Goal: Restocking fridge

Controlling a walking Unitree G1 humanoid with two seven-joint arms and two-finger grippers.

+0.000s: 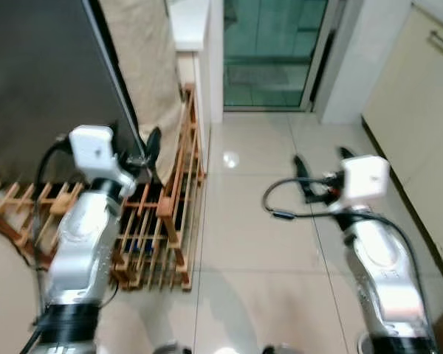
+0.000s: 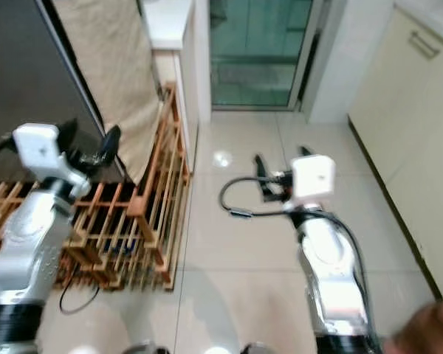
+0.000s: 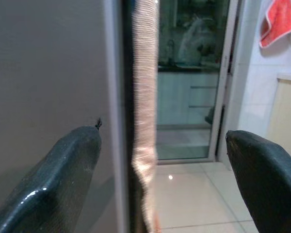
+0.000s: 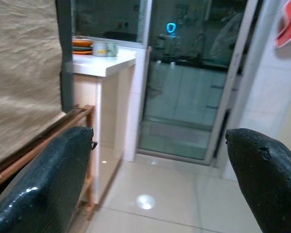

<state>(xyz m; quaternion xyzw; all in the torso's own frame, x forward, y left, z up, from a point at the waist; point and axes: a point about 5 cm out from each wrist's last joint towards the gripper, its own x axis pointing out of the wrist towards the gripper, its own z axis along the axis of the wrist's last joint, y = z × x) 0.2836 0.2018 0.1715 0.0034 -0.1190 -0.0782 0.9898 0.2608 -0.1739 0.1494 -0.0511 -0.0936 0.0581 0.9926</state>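
1. Your left gripper [image 1: 149, 151] is raised at the dark fridge door's [image 1: 44, 81] right-hand edge, fingers spread and holding nothing; one finger [image 3: 63, 179] lies in front of the door face.
2. A beige cloth [image 1: 144, 59] hangs just beyond that edge, and a wooden rack [image 1: 166, 199] stands under your left arm, beside the door.
3. Your right gripper [image 1: 321, 164] hovers over bare tiled floor [image 1: 251, 236], fingers apart and empty.
4. Ahead, a glass door [image 1: 273, 51] closes the passage; cream cabinets [image 1: 421, 96] line your right.
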